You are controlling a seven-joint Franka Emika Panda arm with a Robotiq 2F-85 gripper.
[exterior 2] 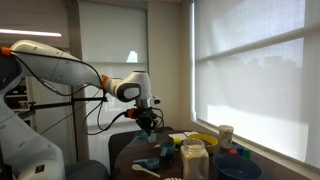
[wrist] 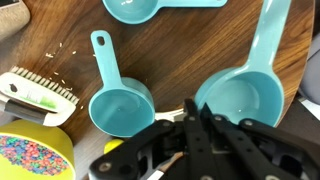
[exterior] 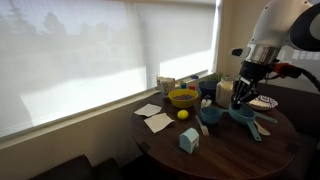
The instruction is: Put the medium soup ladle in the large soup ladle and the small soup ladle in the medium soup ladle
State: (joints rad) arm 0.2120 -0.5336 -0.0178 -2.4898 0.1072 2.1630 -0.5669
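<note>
Dark round wooden table (exterior: 240, 150), set beside a blinded window. Gripper (wrist: 195, 110): fingers closed on the rim of a teal soup ladle, hovering above the tabletop. Large soup ladle lies bowl-up just beside the tips. Third teal ladle (wrist: 150, 8) lies beyond, cropped; small versus medium cannot be told. Brush (wrist: 40, 90) and yellow bowl (exterior: 182, 98) sit nearer the window edge.

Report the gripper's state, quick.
Gripper: closed, fingertips pinching the rim of a teal soup ladle.
</note>
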